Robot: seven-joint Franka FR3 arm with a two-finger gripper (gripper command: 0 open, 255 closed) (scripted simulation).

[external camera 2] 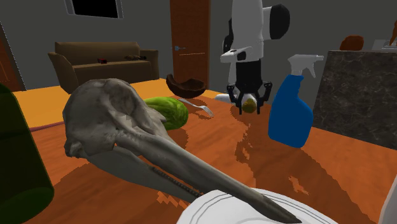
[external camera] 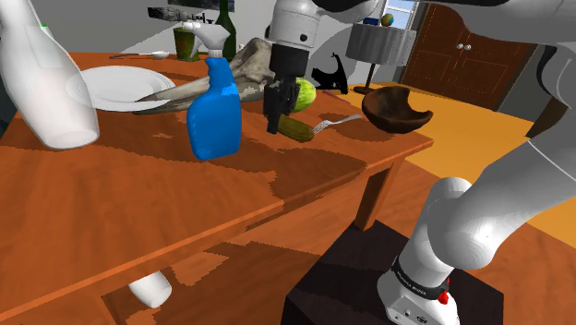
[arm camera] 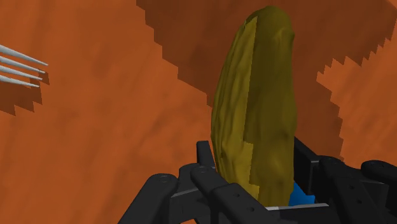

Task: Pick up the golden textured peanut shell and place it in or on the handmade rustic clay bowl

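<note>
Shoulder view, left to right. A white bottle and a white plate sat far left on the wooden table, out of my way. The blue spray bottle stood just beside the gripper on that view's left, with a grey skull behind. The jaws were narrow, clamped on the peanut shell, which was olive-gold, rough and long. In the wrist view the fingers pinched it near one end, most of its length poking past the tips. The second exterior view suggested it hung a little off the table, but I wasn't certain. Right of the gripper came a green fruit, a fork, then the dark brown bowl near the table corner, well apart from the shell.

Risks, my call:
- The end grip meant the shell could swivel or slip out on a fast swing.
- A low carry could snag the fork.
- The bowl's rim was jagged and it sat close to the edge, so a bump could shove it off.
- A high release could bounce the shell out.
</note>
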